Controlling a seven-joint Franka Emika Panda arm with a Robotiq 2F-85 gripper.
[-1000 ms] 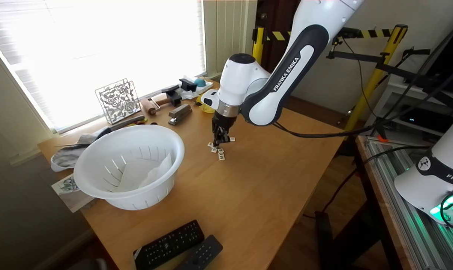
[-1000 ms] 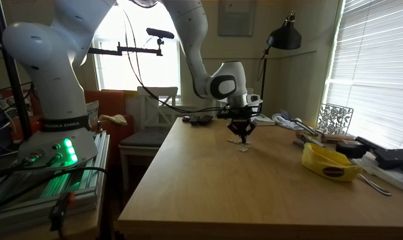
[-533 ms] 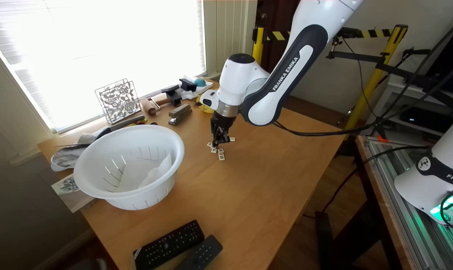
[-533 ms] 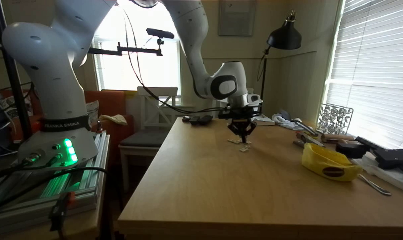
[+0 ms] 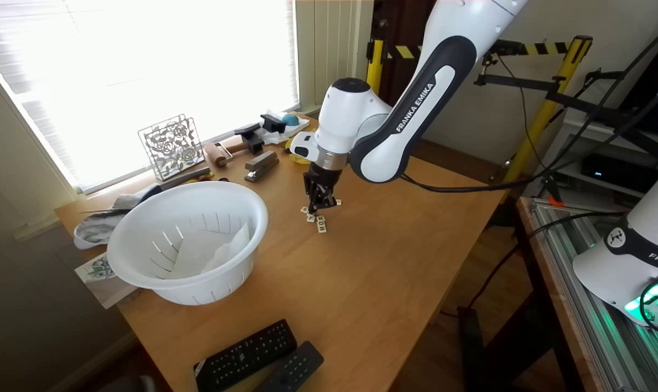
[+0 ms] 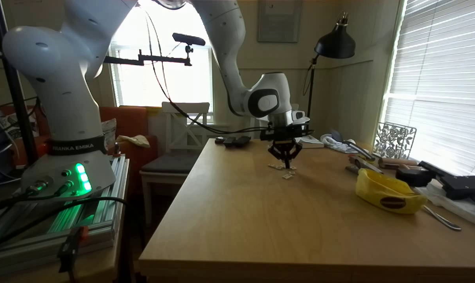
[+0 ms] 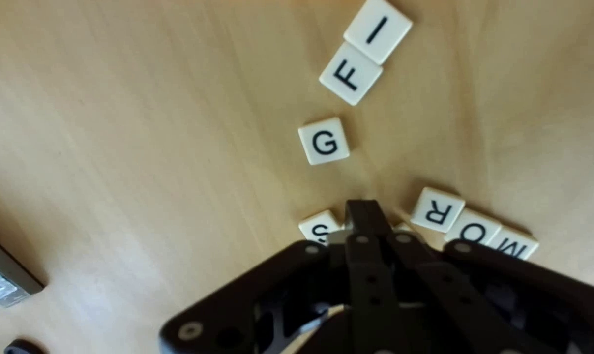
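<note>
Wooden counter (image 5: 372,283) | robot arm (image 5: 416,109): marked "FRANKA EMIKA" | hand (image 7: 370,211): jaws narrow, together, low among letter tiles (image 5: 322,227) lying on the counter | wrist view: tile I (image 7: 378,30) touching tile F (image 7: 351,73); tile G (image 7: 324,141) apart; tile S (image 7: 320,225) partly hidden by hand; tile R (image 7: 437,210), tile O (image 7: 473,227), tile M (image 7: 513,243) in touching row

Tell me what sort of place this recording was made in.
Probably a living or dining room in a home: a couch, a chair and a lamp point that way, though the pictures can't settle it.
</note>
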